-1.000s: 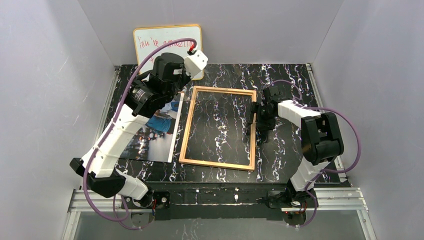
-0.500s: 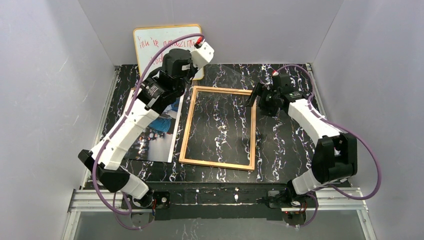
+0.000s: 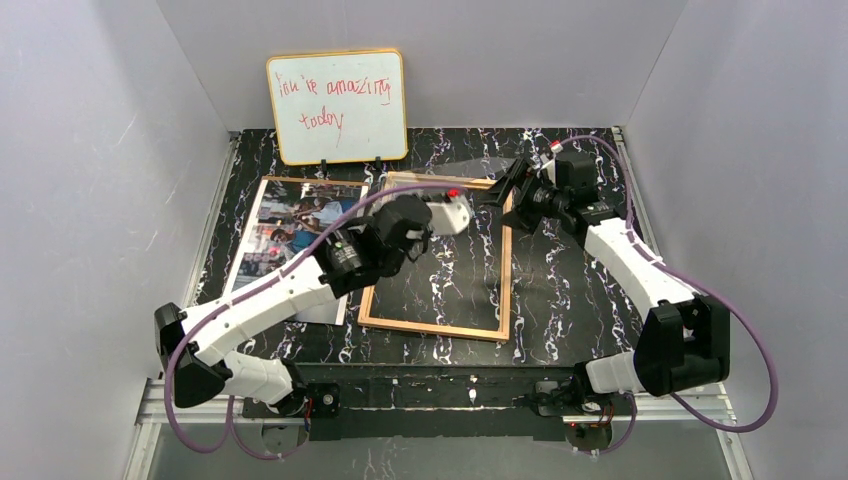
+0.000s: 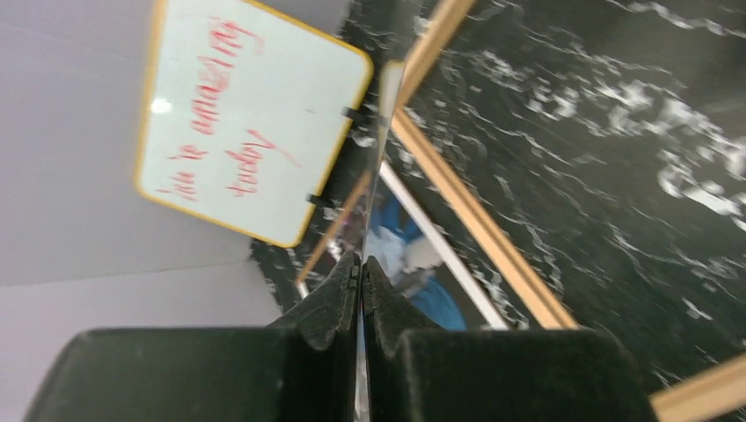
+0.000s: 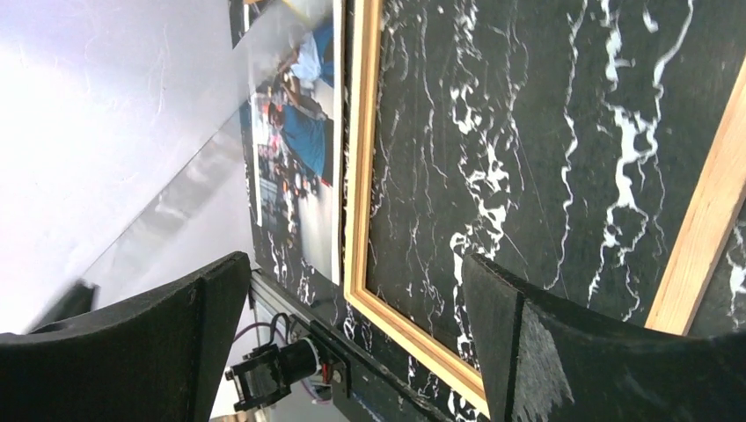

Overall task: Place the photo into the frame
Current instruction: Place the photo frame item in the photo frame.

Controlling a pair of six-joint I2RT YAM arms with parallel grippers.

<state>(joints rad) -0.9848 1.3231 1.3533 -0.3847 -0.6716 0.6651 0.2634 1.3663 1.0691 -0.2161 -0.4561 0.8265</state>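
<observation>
The workspace is a black, white-veined marble counter [image 3: 570, 290] enclosed by plain pale walls [image 3: 520, 60]. The left pincer [image 4: 359, 259] is fully closed, its two fingers pressed together on the near edge of a thin clear pane [image 4: 378, 149]. In the left wrist view the pane is seen edge-on, rising from the fingers as a narrow line. In the top view the pincer is above the far-left part of the frame [image 3: 430, 327], and the left arm reaches across the photo's near right corner and the frame's left rail. The right pincer [image 5: 354, 264] has its jaws spread wide. It is poised at the frame's far right corner, and its wrist view shows counter and frame rail between the fingers. In that view the pane appears as a translucent, reflective sheet along the left side; contact between it and the right pincer cannot be determined. The frame lies flat at mid-counter, a golden-wood rectangle with marble showing through its opening. The photo [image 3: 290, 230] lies flat on the counter just beside the frame's left rail, outside the frame, picture side up. A yellow-rimmed whiteboard [image 3: 337, 105] with red handwriting stands at the back wall, behind the photo.
</observation>
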